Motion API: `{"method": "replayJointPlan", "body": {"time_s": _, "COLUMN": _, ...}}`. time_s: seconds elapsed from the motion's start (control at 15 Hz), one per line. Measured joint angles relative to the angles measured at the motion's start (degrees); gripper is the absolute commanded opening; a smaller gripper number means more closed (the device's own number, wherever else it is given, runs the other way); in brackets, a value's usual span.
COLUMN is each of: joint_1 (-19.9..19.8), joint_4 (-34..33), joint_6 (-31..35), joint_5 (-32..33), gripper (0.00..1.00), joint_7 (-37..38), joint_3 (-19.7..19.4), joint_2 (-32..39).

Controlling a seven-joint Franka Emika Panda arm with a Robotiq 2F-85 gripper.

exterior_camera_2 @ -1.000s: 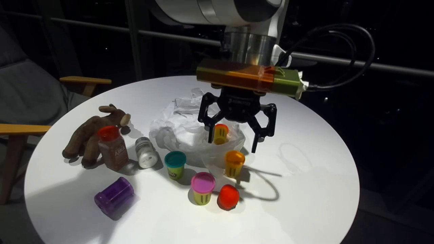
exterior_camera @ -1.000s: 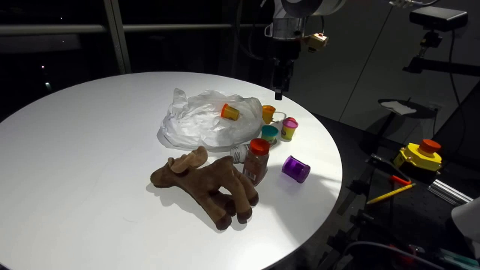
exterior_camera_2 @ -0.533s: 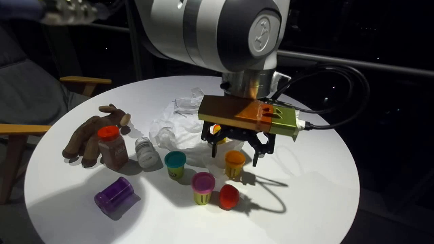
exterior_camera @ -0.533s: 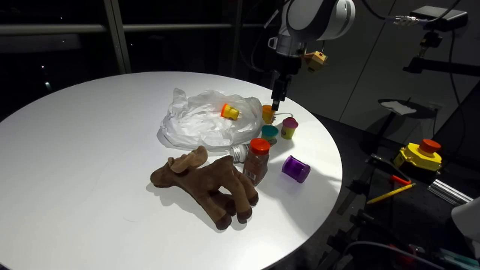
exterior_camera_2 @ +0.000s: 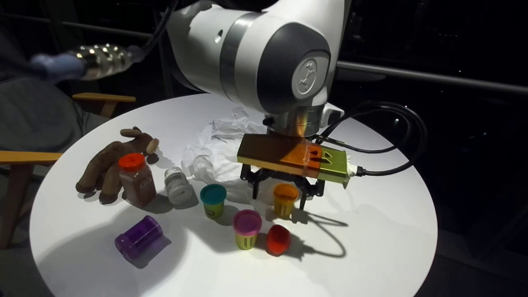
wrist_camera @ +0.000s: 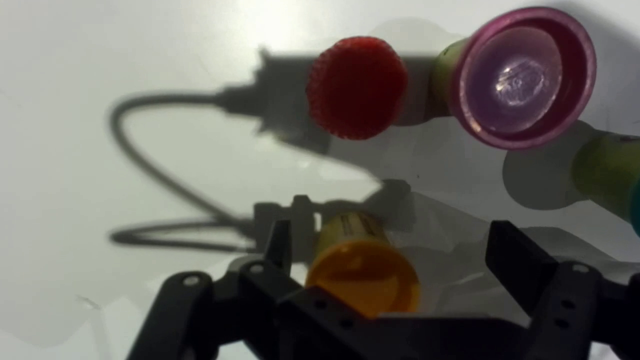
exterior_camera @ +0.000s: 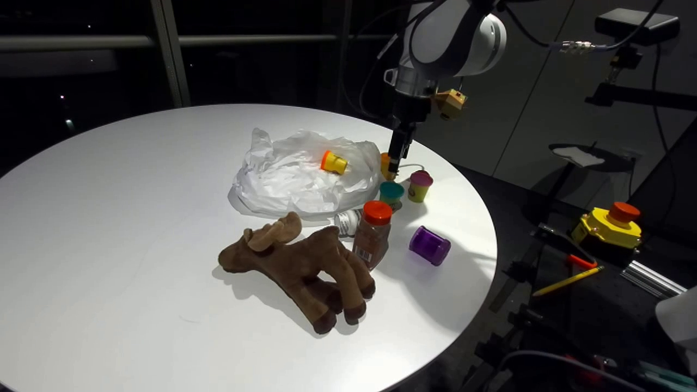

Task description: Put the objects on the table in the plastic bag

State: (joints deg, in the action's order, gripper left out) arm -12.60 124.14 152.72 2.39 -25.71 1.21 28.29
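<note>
My gripper (wrist_camera: 390,237) stands open in the wrist view. Its fingers are on either side of an orange-topped yellow cup (wrist_camera: 362,280), which sits closer to the left one. In an exterior view that cup (exterior_camera_2: 285,206) stands upright on the white table (exterior_camera_2: 354,255), beside the plastic bag (exterior_camera: 288,188). An orange-capped yellow cup (exterior_camera: 334,163) lies in the crumpled bag. Around them are a pink-topped cup (exterior_camera_2: 246,231), a red rounded toy (exterior_camera_2: 278,239), a teal-topped cup (exterior_camera_2: 213,200), a purple cylinder (exterior_camera_2: 139,238), a red-capped jar (exterior_camera_2: 138,183), a white bottle (exterior_camera_2: 178,187) and the brown plush animal (exterior_camera: 305,261).
The pink-topped cup and red toy are close to the gripper, on the side away from the bag. A cable (exterior_camera_2: 406,159) loops out from the wrist. Off the table are a yellow-and-red device (exterior_camera: 607,226) and a chair's wooden armrest (exterior_camera_2: 24,158).
My gripper has come down from above the table to the orange-topped cup, shifting slightly left in both exterior views. Its jaws have stayed apart, and the objects have not moved.
</note>
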Motion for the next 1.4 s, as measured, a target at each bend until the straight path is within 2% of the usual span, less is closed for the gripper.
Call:
{"method": "replayJointPlan", "body": {"time_s": 0.27, "joint_1": -0.3, "joint_4": -1.0, "joint_6": 3.2, "joint_5": 0.0, "gripper": 1.0, "joint_7": 0.0, "joint_3": 0.4, "joint_2": 1.0}}
{"method": "replayJointPlan", "body": {"time_s": 0.33, "joint_1": -0.4, "joint_4": -1.3, "joint_6": 4.1, "joint_5": 0.0, "gripper": 0.75, "joint_7": 0.0, "joint_3": 0.6, "joint_2": 1.4}}
{"method": "replayJointPlan", "body": {"time_s": 0.4, "joint_1": -0.5, "joint_4": -1.5, "joint_6": 4.9, "joint_5": 0.0, "gripper": 0.75, "joint_7": 0.0, "joint_3": 0.7, "joint_2": 1.7}}
{"method": "replayJointPlan", "body": {"time_s": 0.6, "joint_1": -0.5, "joint_4": -2.1, "joint_6": 6.6, "joint_5": 0.0, "gripper": 0.46, "joint_7": 0.0, "joint_3": 0.8, "joint_2": 2.7}}
{"method": "replayJointPlan", "body": {"time_s": 0.8, "joint_1": -0.5, "joint_4": -2.4, "joint_6": 7.7, "joint_5": 0.1, "gripper": 0.23, "joint_7": 0.0, "joint_3": 0.8, "joint_2": 3.1}}
{"method": "replayJointPlan", "body": {"time_s": 1.4, "joint_1": -0.2, "joint_4": -2.4, "joint_6": 7.3, "joint_5": 0.8, "gripper": 0.21, "joint_7": 1.3, "joint_3": 0.6, "joint_2": 1.3}}
